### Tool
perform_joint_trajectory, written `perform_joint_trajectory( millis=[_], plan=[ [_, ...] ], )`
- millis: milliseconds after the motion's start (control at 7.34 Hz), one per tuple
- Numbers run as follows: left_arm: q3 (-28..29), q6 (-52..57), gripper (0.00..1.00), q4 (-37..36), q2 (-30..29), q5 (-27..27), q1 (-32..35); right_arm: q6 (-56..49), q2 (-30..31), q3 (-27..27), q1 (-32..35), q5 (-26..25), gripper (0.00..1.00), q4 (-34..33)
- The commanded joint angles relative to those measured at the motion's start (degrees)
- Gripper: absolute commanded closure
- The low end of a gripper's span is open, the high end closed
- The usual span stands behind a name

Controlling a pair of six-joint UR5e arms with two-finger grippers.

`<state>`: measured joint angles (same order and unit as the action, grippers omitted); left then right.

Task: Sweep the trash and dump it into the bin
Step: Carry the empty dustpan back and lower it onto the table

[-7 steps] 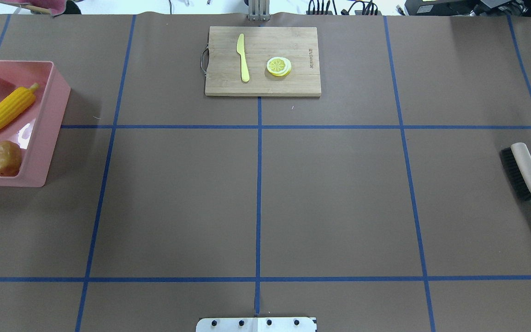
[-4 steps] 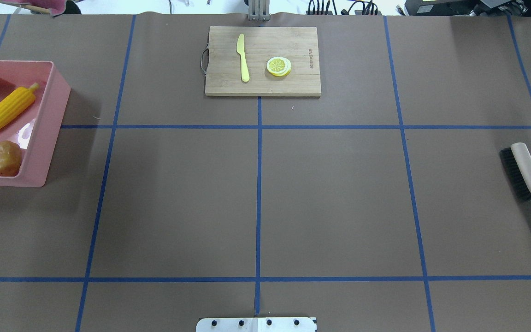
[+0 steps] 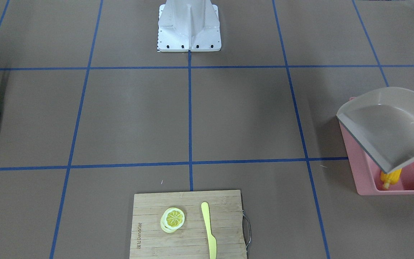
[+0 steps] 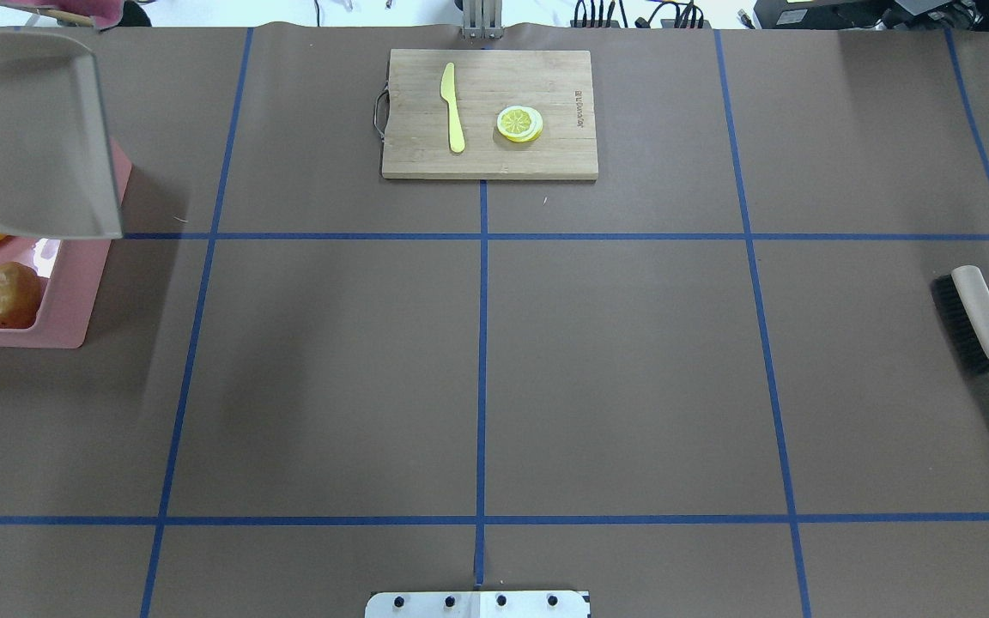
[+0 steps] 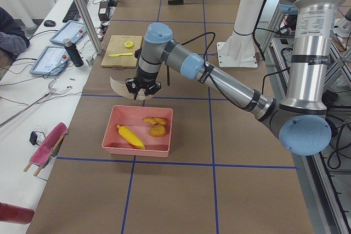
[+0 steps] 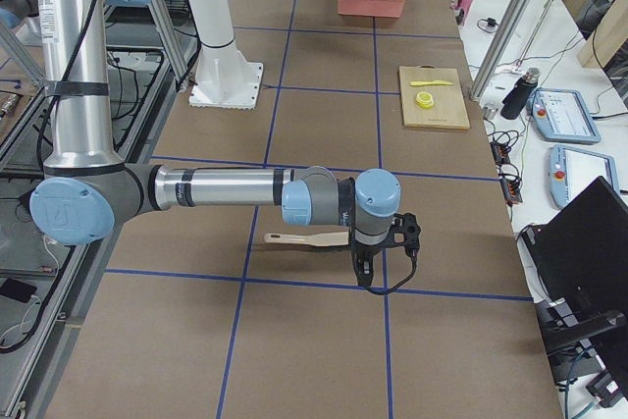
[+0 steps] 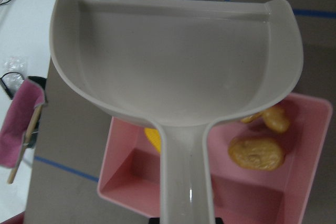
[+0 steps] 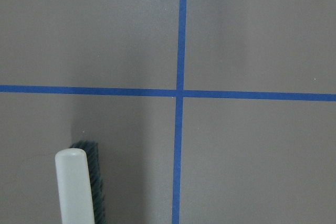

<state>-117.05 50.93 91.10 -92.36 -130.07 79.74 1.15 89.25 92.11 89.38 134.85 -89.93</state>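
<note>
The pink bin point(image 4: 74, 292) stands at the table's left end, also seen in the front view point(image 3: 365, 180). In it lie the corn cob point(image 5: 130, 135), the potato point(image 4: 9, 294) and the ginger root point(image 7: 273, 119). The beige dustpan point(image 4: 22, 129) hangs empty above the bin's far part and covers most of the corn. Its handle runs back to my left gripper point(image 5: 143, 87), which is shut on it. My right gripper point(image 6: 363, 257) is well above the brush point(image 4: 975, 326), over the table's right end. It is open.
A wooden cutting board point(image 4: 489, 159) sits at the far middle with a pale yellow knife point(image 4: 453, 107) and a lemon slice point(image 4: 519, 123) on it. The robot base point(image 3: 189, 25) stands at the near middle edge.
The dustpan has come into view from the left, turned from edge-on to flat, and now hangs over the bin and hides most of the corn. The brush has not moved.
</note>
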Motion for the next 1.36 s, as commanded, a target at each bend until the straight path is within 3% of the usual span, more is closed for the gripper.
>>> perform_joint_trajectory(
  millis=[0, 272, 545, 681, 953, 1226],
  plan=[
    [-0.02, -4.23, 1.00, 0.22, -0.88, -7.89, -10.94, 0.17, -0.13, -0.09, 0.00, -1.68, 0.00, -0.07],
    [1.29, -4.78, 1.00, 0.05, -4.65, -8.00, -20.97, 0.16, 0.14, 0.09, 0.00, -2.13, 0.00, -0.07],
    [4.10, -12.68, 1.00, 2.22, -9.30, -8.01, -28.99, 0.17, 0.22, 0.35, 0.00, -2.22, 0.00, -0.07],
    [7.33, -13.39, 1.00, 3.29, -12.89, -8.18, -31.03, 0.25, 0.23, 0.27, 0.00, -2.22, 0.00, -0.07],
    [11.82, -20.31, 1.00, 13.88, -13.89, -7.66, -34.89, 0.51, 0.40, -0.08, 0.00, -2.66, 0.00, -0.07],
    [15.44, -22.71, 1.00, 18.93, -15.73, -5.83, -35.79, 0.69, 0.40, -0.09, 0.00, -3.54, 0.00, -0.07]
  ],
)
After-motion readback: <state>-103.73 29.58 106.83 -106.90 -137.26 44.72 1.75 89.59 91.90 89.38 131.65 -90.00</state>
